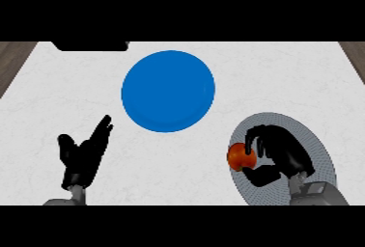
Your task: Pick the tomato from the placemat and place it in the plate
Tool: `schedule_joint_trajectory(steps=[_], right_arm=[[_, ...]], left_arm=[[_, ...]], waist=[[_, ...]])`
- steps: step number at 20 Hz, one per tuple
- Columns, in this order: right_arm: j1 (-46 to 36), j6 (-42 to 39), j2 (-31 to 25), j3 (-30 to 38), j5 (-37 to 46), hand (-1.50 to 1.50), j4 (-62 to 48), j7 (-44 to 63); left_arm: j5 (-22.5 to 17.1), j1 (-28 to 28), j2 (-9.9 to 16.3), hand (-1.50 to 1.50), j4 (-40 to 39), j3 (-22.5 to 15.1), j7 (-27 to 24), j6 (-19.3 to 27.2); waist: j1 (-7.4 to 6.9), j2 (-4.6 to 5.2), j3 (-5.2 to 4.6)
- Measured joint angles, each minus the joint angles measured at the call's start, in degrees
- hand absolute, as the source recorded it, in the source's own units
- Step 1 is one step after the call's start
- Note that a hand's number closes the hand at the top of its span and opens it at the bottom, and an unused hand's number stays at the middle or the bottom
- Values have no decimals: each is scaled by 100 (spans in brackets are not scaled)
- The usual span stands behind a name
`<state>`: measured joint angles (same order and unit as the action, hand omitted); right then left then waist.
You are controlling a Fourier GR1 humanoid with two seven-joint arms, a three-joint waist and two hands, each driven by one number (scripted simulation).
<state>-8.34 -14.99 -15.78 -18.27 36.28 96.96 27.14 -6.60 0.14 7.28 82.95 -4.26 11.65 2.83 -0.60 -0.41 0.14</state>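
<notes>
Right hand (285, 154) lower right, fingers curled on tomato (241, 157) over placemat (317, 140) — partial wrap, could slip before blue plate (168, 90); left hand (84, 152) open, resting lower left.

R hand (285, 154) curled round tomato (241, 157) over placemat (314, 135) — plate (168, 90) apart.

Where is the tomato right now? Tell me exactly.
In the head view the tomato sits at the lower right, over the left edge of the grey placemat, with the right hand curled round it, below and right of the blue plate.
</notes>
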Motion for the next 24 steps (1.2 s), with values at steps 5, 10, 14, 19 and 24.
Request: schedule_joint_trajectory(steps=[5,10,14,19,24], right_arm=[[-753,749,1058,-1036,1048,150,98,809],[-1523,1711,1422,-1742,1961,150,19,1672],[-1983,2594,1517,-2123,2487,150,-120,2528],[-2416,3480,1538,-2388,2995,150,-423,3244],[-2687,4266,1525,-2412,3370,150,-762,3499]], left_arm=[[48,-131,-31,0,-42,-139,67,-78],[77,-202,-84,0,-93,-243,119,-119],[70,-256,-98,0,-126,-269,139,-159],[127,-290,-152,0,-127,-329,151,-119],[153,-275,-194,0,-116,-345,102,-86]], waist=[[-349,-25,-42],[-505,-42,-50],[-556,-23,-41],[-589,14,-23],[-573,51,-7]])
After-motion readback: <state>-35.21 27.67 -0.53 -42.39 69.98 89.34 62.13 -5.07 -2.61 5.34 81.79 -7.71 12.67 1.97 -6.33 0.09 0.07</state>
